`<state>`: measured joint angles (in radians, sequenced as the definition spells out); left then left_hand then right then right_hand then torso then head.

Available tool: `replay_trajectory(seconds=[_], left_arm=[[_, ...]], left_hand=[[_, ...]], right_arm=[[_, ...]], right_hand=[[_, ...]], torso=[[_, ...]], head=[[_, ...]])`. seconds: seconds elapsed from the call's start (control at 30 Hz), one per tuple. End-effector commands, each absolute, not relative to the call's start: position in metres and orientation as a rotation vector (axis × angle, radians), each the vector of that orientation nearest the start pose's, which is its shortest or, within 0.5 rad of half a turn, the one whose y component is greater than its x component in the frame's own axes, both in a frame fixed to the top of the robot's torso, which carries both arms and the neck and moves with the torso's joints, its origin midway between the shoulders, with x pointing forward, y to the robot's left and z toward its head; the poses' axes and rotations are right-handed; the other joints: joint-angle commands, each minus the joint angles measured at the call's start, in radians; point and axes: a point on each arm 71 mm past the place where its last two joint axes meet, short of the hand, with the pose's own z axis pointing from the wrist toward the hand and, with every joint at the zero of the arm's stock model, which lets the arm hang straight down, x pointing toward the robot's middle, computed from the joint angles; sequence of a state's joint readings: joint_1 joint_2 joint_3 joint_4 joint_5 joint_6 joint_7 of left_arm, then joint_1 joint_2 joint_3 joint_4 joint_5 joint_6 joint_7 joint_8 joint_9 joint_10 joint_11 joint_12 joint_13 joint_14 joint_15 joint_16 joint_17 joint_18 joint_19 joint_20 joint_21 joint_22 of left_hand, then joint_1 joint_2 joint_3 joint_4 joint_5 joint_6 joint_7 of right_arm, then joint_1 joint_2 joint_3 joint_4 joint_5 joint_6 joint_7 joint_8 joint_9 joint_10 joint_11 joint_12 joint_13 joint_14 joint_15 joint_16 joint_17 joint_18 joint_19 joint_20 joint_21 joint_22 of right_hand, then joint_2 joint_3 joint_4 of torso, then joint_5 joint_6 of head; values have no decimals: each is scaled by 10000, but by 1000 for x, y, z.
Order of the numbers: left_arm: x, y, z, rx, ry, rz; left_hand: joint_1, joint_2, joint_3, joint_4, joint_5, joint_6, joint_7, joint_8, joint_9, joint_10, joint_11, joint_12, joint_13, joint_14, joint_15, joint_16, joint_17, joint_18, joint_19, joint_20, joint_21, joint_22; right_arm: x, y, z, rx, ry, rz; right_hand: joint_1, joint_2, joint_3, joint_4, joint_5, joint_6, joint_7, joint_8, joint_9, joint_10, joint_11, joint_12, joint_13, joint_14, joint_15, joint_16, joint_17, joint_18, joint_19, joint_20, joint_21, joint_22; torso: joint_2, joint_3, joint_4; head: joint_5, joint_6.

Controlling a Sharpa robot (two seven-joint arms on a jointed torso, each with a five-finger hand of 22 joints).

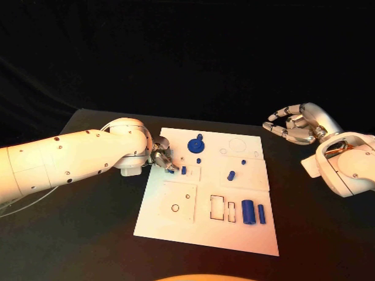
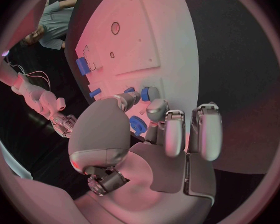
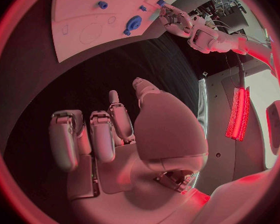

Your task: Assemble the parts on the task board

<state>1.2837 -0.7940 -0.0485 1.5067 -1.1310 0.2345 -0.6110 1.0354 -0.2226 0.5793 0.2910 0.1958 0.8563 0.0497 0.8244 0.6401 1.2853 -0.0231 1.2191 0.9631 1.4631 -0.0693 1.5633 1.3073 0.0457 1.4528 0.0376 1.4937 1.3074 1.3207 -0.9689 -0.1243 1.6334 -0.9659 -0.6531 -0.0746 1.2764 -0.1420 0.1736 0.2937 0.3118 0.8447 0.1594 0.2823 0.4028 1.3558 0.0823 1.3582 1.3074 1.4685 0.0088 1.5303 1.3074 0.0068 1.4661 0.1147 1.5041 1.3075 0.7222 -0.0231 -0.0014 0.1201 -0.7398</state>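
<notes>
Black counter (image 1: 86,246) in a dark room; white board (image 1: 206,234) centred. Left robot hand (image 1: 162,157) at nine o'clock reaches for a blue part (image 2: 145,94); right robot hand (image 1: 292,124) at two o'clock hovers, fingers apart, holding nothing.

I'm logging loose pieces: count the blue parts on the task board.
8 visible on the task board: a disc, a dot below it, two pieces by the left hand at and, one mid-board, a dot above it, two cylinders. The hand may hide more.
</notes>
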Motion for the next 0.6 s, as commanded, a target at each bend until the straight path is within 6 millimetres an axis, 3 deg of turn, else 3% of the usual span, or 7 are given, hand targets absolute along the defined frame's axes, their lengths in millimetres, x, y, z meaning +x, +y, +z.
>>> replay_trajectory(seconds=[0.03,0.6], left_arm=[[489,201,-196,-550,23464,-2706],[489,199,-196,-536,23445,-2743]], left_hand=[[-95,29,-99,-2,-29,76,-27,64,-17,87,15,39,19,1067,-65,56,2602,-91,76,9,43,1180],[12,153,-156,-53,12,100,-64,95,-44,117,-13,58,46,1075,-82,71,2628,-97,95,5,55,1205]], right_arm=[[478,-248,-139,3874,14473,7723],[478,-248,-139,3877,14489,7713]], right_hand=[[-81,63,-52,-13,56,52,-14,53,14,5,-66,-25,140,761,-56,-61,1492,135,565,-48,-26,2116],[-81,63,-52,-13,56,52,-14,53,14,5,-66,-25,140,761,-56,-61,1492,135,565,-48,-26,2116]], torso=[[0,-1,-1],[6,0,4]], head=[[0,10],[-12,1]])
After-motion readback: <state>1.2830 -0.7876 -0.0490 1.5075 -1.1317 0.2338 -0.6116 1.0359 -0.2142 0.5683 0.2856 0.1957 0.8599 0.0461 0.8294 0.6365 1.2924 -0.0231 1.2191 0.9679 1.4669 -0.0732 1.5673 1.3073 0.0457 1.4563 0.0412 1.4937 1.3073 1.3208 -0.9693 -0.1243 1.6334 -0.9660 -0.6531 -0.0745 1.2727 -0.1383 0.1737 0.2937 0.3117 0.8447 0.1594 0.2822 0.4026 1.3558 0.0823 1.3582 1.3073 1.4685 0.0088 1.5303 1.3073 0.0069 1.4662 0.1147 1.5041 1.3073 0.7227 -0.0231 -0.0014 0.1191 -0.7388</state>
